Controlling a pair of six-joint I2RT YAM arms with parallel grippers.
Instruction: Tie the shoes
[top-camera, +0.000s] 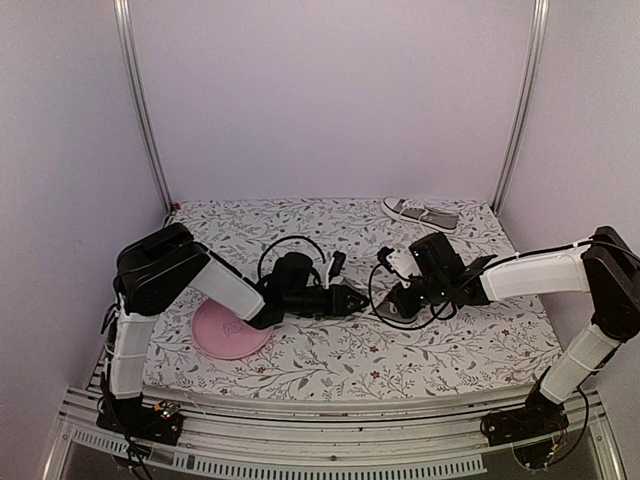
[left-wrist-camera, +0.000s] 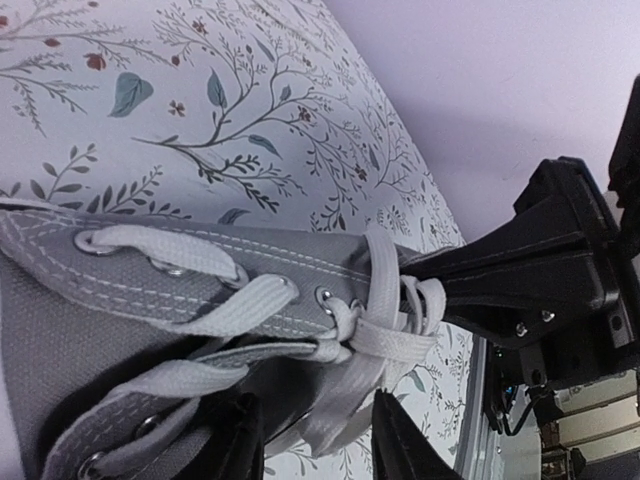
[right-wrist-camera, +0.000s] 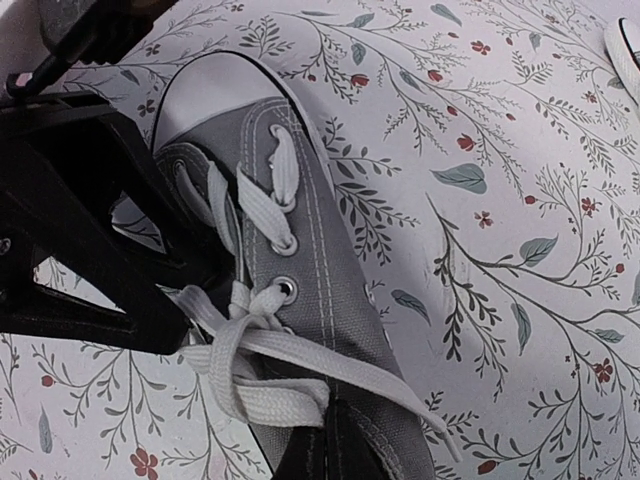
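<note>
One grey shoe (right-wrist-camera: 318, 250) with white laces lies mid-table between my two grippers (top-camera: 388, 311). The other shoe (top-camera: 421, 213) lies on its side at the back right. My left gripper (left-wrist-camera: 315, 445) is open at the shoe's tongue end, and a loose lace strand (left-wrist-camera: 340, 395) hangs between its fingers (left-wrist-camera: 232, 440) without being pinched. My right gripper (right-wrist-camera: 338, 425) is shut on a loop of lace (right-wrist-camera: 270, 395) just below the half-made knot (right-wrist-camera: 238, 312). A free lace end (right-wrist-camera: 400, 385) trails over the shoe's side onto the cloth. From above, the left gripper (top-camera: 352, 300) and right gripper (top-camera: 397, 297) nearly meet.
A round pink plate (top-camera: 228, 332) lies under the left arm's forearm near the front left. Black cables (top-camera: 290, 245) loop over the floral cloth (top-camera: 470, 340) behind the grippers. Metal frame posts (top-camera: 145, 110) stand at the back corners.
</note>
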